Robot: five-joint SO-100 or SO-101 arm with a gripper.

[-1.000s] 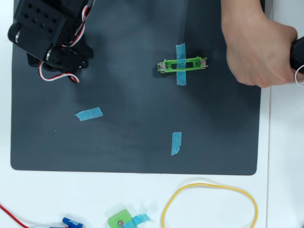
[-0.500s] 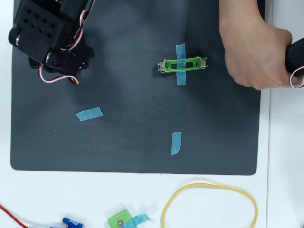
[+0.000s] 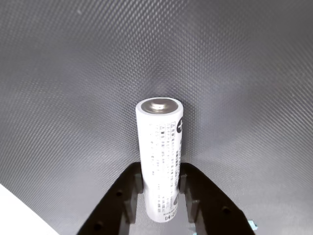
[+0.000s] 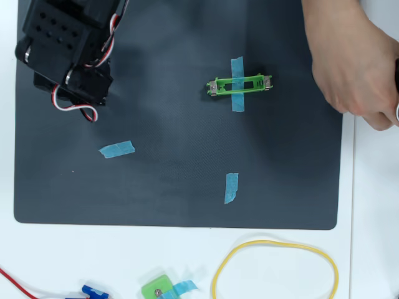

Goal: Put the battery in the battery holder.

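Clamped between the black gripper (image 3: 160, 188) jaws in the wrist view: the battery (image 3: 159, 156), above the dark mat (image 3: 73, 98). Overhead, battery holder (image 4: 240, 84) taped mid-mat, a hand (image 4: 349, 56) just beside.

White battery (image 3: 159, 161), green battery holder (image 4: 240, 85), dark mat (image 4: 174, 162)

I work at a hobby electronics bench: a dark mat (image 4: 174, 187) on a white table (image 4: 93, 261), blue tape markers (image 4: 116, 149) stuck to it, a loose yellow cable (image 4: 274, 244), and exposed servo wires (image 4: 78, 106) on my arm.
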